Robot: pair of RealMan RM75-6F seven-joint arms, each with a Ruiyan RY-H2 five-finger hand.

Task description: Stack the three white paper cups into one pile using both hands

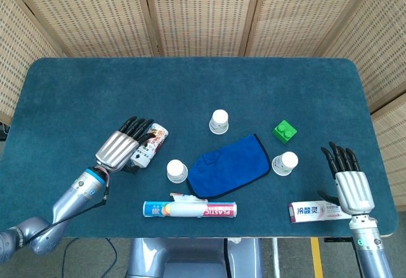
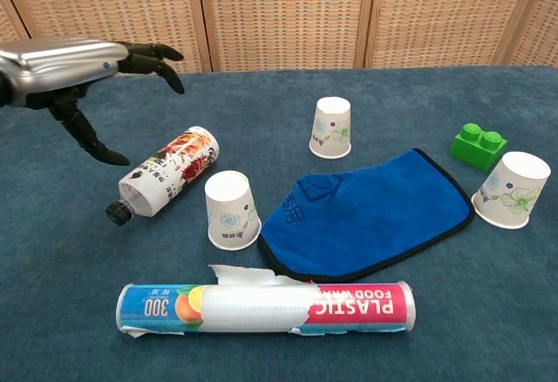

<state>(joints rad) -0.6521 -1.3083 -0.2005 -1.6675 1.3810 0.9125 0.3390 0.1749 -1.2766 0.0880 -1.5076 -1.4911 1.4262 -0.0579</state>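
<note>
Silver left hand [image 1: 119, 147] hovers spread over the bottle [image 1: 148, 145]; right hand [image 1: 348, 178] hovers open, empty

Before you: three matt white paper cups [image 2: 233, 210], [image 2: 331, 126], [image 2: 512, 190]; soft blue cloth [image 2: 366, 212], dark-edged; glossy green plastic brick [image 2: 478, 146]; shiny printed plastic-wrap roll [image 2: 266, 307]; plastic bottle [image 2: 166, 182], glossy label; glossy toothpaste carton [image 1: 317, 211]; table [image 2: 52, 260] in matt teal felt (slightly fuzzy); your left hand [image 2: 83, 72], brushed metal with black fingers.
</note>
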